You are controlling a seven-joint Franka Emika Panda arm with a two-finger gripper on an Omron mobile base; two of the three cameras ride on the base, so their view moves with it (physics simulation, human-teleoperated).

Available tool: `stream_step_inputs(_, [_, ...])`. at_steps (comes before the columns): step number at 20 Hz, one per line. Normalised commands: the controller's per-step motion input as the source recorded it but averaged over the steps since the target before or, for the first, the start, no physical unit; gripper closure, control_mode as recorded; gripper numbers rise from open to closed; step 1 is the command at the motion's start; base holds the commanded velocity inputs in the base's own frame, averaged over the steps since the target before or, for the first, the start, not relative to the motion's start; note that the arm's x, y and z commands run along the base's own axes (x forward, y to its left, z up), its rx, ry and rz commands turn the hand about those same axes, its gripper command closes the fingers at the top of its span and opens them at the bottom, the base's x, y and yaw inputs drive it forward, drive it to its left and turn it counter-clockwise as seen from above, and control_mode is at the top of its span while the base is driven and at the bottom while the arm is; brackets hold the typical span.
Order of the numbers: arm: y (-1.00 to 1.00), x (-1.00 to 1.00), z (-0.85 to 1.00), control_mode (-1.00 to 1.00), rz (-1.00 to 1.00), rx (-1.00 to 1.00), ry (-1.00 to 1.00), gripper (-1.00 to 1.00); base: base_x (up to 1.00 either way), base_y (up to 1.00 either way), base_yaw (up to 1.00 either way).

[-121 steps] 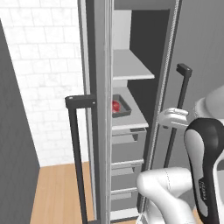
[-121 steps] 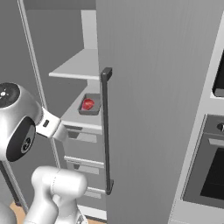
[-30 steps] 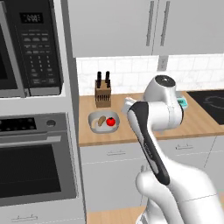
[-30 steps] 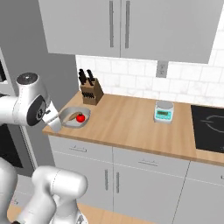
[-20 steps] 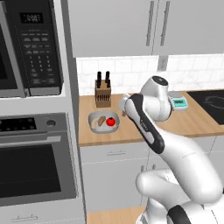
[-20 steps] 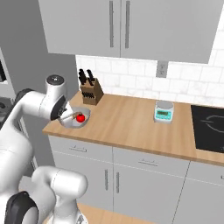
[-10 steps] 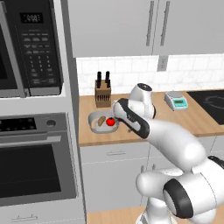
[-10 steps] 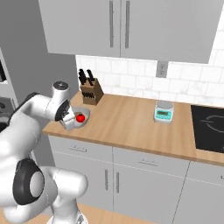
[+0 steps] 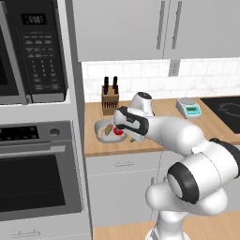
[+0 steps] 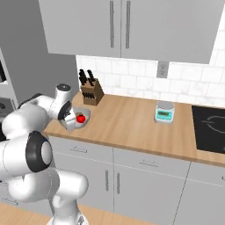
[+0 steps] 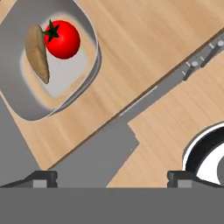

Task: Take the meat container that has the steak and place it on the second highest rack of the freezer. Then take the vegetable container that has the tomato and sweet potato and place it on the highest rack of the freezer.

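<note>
Hovering beside the vegetable container [image 9: 104, 131] on the wooden worktop [image 10: 132, 121], the tool [image 11: 111, 176] stands with its jaws wide apart and nothing between them.

Vegetable container, a shallow grey tray, sits near the front left end of the worktop, just in front of the knife block [image 9: 109, 101]; inside it a red tomato [image 11: 62, 39] lies touching a brown sweet potato [image 11: 37, 53]; in the hand view the two dark fingertips [image 11: 42, 177] rise at the bottom edge, well apart from the container, which lies toward the upper left; the white arm bends low beside the container; a small green-faced scale [image 10: 164, 111] stands farther along the worktop from the knife block, toward the black cooktop [image 10: 210, 126]; a wall oven [image 9: 37, 173] and microwave [image 9: 30, 51] stand beyond the worktop's end nearest the knife block.
</note>
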Motion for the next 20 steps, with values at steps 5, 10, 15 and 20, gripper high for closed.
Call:
stream_step_inputs(5, [0.01, 0.35, -0.08, -1.00, -0.06, 0.00, 0.00, -1.00, 0.00, 0.00, 0.00])
stream_step_inputs(10, [0.00, 0.27, -0.21, -1.00, -0.11, 0.00, 0.00, -1.00, 0.00, 0.00, 0.00])
stream_step_inputs(15, [0.00, 0.25, -0.16, -1.00, -0.09, 0.00, 0.00, -1.00, 0.00, 0.00, 0.00])
stream_step_inputs(20, [0.00, 0.22, -0.19, -1.00, -0.04, 0.00, 0.01, -1.00, 0.00, 0.00, 0.00])
